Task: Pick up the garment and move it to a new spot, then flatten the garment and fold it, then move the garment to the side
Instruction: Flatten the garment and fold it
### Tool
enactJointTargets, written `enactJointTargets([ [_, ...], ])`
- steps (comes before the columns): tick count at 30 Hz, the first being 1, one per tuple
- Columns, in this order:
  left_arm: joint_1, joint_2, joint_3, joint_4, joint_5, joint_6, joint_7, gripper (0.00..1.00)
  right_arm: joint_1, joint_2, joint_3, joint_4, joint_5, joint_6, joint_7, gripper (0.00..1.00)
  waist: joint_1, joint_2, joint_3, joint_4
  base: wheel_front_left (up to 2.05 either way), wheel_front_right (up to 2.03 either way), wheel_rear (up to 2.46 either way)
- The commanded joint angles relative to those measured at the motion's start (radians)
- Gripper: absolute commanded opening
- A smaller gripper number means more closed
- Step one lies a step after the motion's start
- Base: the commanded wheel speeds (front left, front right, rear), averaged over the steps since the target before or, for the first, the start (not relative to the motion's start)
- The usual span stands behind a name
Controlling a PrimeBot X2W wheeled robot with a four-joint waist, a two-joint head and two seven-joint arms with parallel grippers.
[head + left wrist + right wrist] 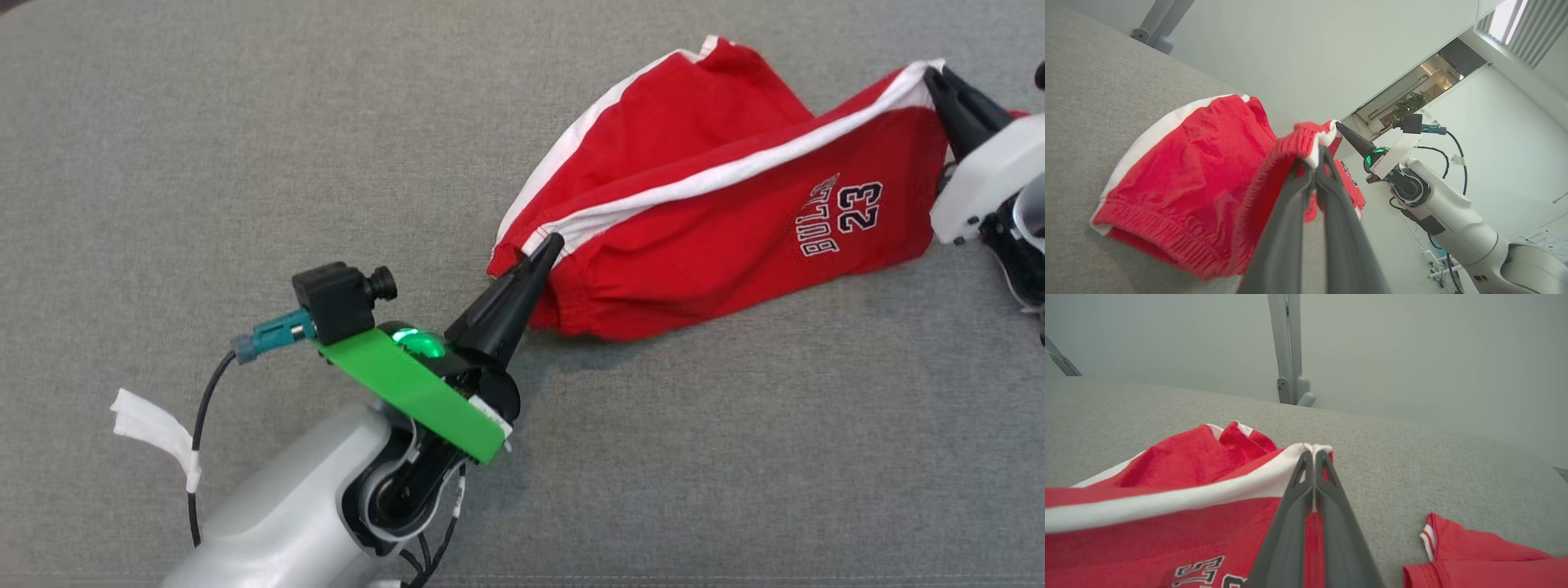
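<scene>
Shorts (718,220) — red, white side stripes, "BULLS 23" print — lie right of centre, toward the far side of the grey fabric surface (245,163), partly raised between my two grippers. My left gripper (553,242) is clamped on the ribbed waistband where a white stripe meets it. My right gripper (935,82) is pinched tight on the same stripe at the leg hem.

Judgement: holding both ends of one side seam lets me draw the cloth taut along its length, so it can be carried or laid flat without bunching.

Count: one pair of shorts, two grippers, both gripping, two white stripes showing. One further red piece with striped trim (1474,555) lies to the right of my right gripper — whether it belongs to the shorts I cannot tell.
</scene>
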Motion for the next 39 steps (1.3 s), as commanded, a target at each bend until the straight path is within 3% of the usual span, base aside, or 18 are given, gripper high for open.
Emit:
enactJointTargets([
  [1,-0.031,-0.010,0.009,0.011,-0.004,0.001,-0.004,0.00,-0.055,0.009,0.016,0.028,-0.013,-0.001,0.012,0.00,0.0001,0.0000,0.089,0.073,0.00,0.00,0.00],
  [11,-0.059,-0.095,0.113,0.115,0.056,0.001,-0.003,0.00,-0.309,0.087,0.108,0.268,-0.032,-0.001,0.014,0.00,0.0001,0.0000,0.170,0.147,0.00,0.00,0.00],
  [20,-0.036,-0.136,0.181,0.158,0.076,0.001,-0.003,0.00,-0.402,0.104,0.192,0.363,0.004,-0.001,-0.043,0.00,0.0001,0.0000,0.197,0.169,0.00,0.00,0.00],
  [21,-0.038,-0.138,0.180,0.161,0.076,0.001,-0.003,0.08,-0.412,0.107,0.201,0.374,0.004,-0.001,-0.056,0.00,0.0001,0.0000,0.199,0.171,0.00,0.00,0.00],
  [22,-0.041,-0.141,0.175,0.163,0.074,0.001,-0.003,0.22,-0.420,0.110,0.208,0.387,0.007,-0.001,-0.067,0.09,0.0001,0.0000,0.202,0.172,0.00,0.00,0.00],
  [23,-0.046,-0.144,0.171,0.165,0.075,0.001,-0.003,0.36,-0.426,0.113,0.216,0.400,0.009,-0.001,-0.077,0.29,0.0001,0.0000,0.204,0.172,0.00,0.00,0.00],
  [24,-0.050,-0.148,0.165,0.168,0.074,0.001,-0.003,0.47,-0.432,0.117,0.224,0.412,0.011,-0.001,-0.087,0.42,0.0001,0.0000,0.205,0.172,0.00,0.00,0.00],
  [25,-0.053,-0.151,0.160,0.170,0.070,0.001,-0.003,0.64,-0.439,0.121,0.232,0.421,0.015,-0.001,-0.099,0.61,0.0001,0.0000,0.204,0.172,0.00,0.00,0.00],
  [26,-0.056,-0.150,0.157,0.175,0.071,0.001,-0.003,0.98,-0.445,0.124,0.237,0.431,0.018,-0.001,-0.117,1.00,0.0001,0.0000,0.202,0.170,0.00,0.00,0.00],
  [31,-0.030,-0.145,0.194,0.219,0.131,0.001,-0.003,1.00,-0.423,0.137,0.256,0.437,0.050,-0.001,-0.244,1.00,0.0001,0.0000,0.161,0.150,0.00,0.00,0.00],
  [36,0.043,-0.163,0.326,0.270,0.349,0.014,-0.003,1.00,-0.343,0.132,0.271,0.377,0.101,-0.001,-0.289,1.00,0.0001,0.0000,0.094,0.111,0.00,0.00,0.00],
  [39,0.147,-0.200,0.444,0.235,0.543,0.070,-0.003,1.00,-0.255,0.114,0.241,0.297,0.129,-0.001,-0.292,1.00,0.0001,0.0000,0.041,0.082,0.00,0.00,0.00],
])
